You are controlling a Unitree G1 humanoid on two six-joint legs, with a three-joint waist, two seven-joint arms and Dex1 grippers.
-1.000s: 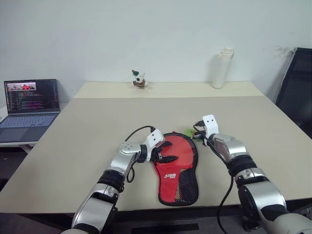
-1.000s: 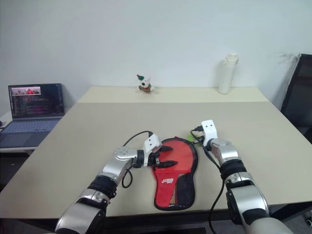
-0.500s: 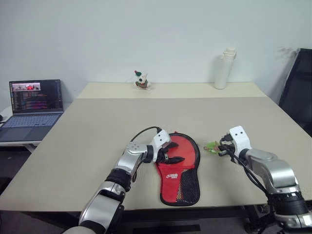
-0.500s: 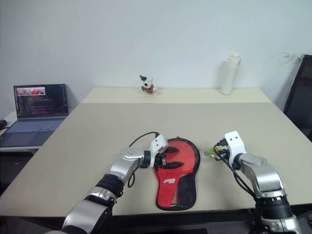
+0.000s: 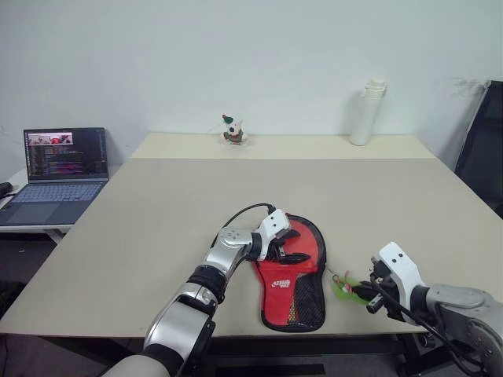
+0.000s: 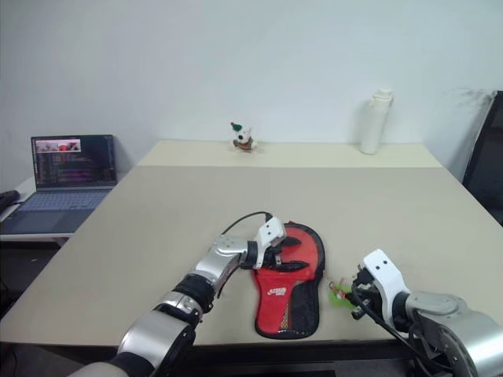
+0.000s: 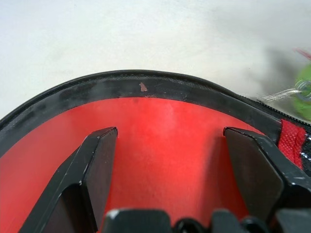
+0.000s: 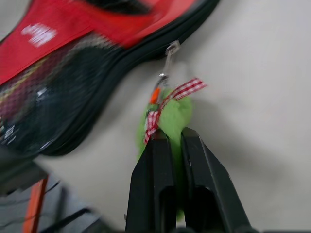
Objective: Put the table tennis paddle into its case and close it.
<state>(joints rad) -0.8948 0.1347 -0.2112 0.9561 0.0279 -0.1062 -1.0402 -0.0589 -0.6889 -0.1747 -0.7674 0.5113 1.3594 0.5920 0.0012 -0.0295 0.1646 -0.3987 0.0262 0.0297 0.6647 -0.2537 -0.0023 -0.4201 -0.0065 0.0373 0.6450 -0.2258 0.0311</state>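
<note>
The case (image 5: pixel 295 271) lies flat on the table, red side with the mesh pocket up, its round head away from me. The table tennis paddle is hidden. My left gripper (image 5: pixel 289 247) is open over the case's round head, with both black fingers (image 7: pixel 99 165) spread across the red fabric (image 7: pixel 165 121). Near the table's front edge, right of the case's narrow end, my right gripper (image 5: pixel 357 290) is shut on the green zip-pull charm (image 8: pixel 170 116). A small metal link joins the charm to the case's black edge (image 8: pixel 146 53).
A laptop (image 5: pixel 59 161) stands open on a side desk at the far left. A white bottle (image 5: pixel 366 112) and a small toy figure (image 5: pixel 231 129) stand at the table's back. At the right edge is a black chair (image 5: pixel 481 141).
My right gripper has drawn back toward the table's front edge along the case's right side, taking the green charm with it. The left gripper stays open on the case's head.
</note>
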